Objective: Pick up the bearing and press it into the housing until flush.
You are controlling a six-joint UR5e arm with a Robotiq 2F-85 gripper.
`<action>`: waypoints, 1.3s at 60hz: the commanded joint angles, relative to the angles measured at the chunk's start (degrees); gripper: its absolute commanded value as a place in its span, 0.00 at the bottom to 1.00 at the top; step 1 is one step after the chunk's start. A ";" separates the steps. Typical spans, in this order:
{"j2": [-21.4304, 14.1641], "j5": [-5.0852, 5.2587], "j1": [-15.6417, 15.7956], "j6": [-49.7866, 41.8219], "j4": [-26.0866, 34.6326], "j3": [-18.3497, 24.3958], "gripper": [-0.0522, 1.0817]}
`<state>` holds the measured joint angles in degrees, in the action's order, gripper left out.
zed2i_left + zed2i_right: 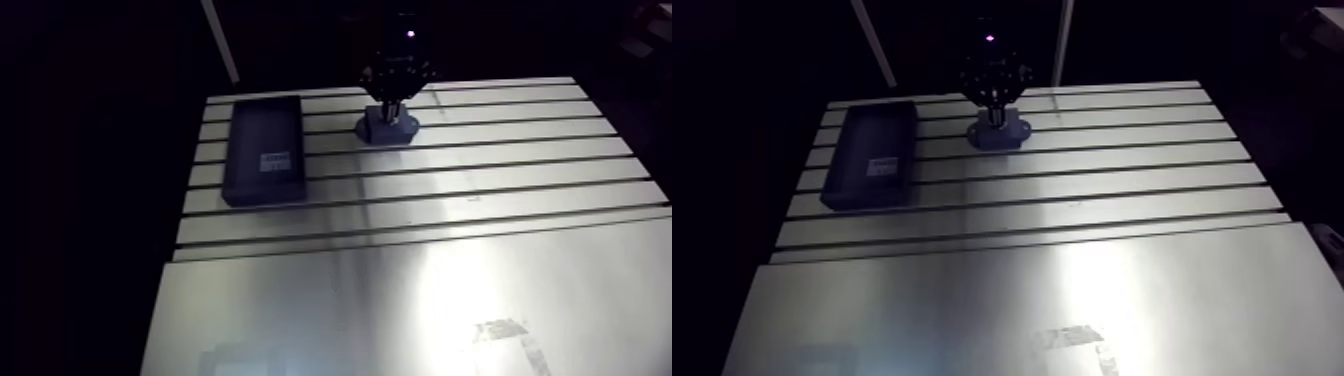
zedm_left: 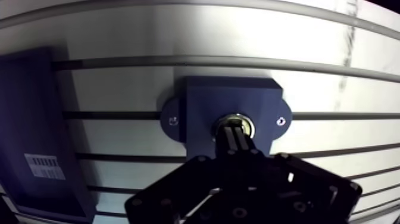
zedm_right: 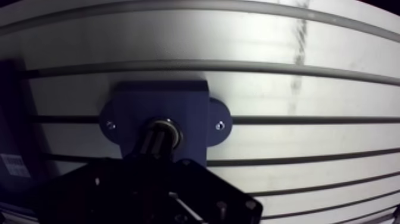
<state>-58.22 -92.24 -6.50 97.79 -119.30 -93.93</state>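
Bearing (image 2: 252,126): silver ring seated in bore of blue housing (image 2: 202,101), on slotted counter (image 2: 333,95). Gripper (image 2: 236,128): fingers closed together, holding nothing, tips on bearing's centre. Dark tray (image 1: 265,150) beside housing, apart.

White barcode label (image 2: 44,167) on dark tray (image 2: 30,107) beside housing (image 2: 232,95): bars visible, characters too small to read. Nothing else legible.

Silvery bearing (image 2: 234,117) sits in the bore of the dark-blue housing (image 2: 232,94).
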 commanded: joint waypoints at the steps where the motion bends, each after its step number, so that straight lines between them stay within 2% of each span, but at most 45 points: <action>1: 0.00 0.00 -0.09 0.07 -0.02 -0.15 0.93; 78: 0.09 0.00 -0.09 0.07 -0.02 -0.15 0.93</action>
<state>-58.14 -92.24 -6.60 97.87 -119.31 -94.13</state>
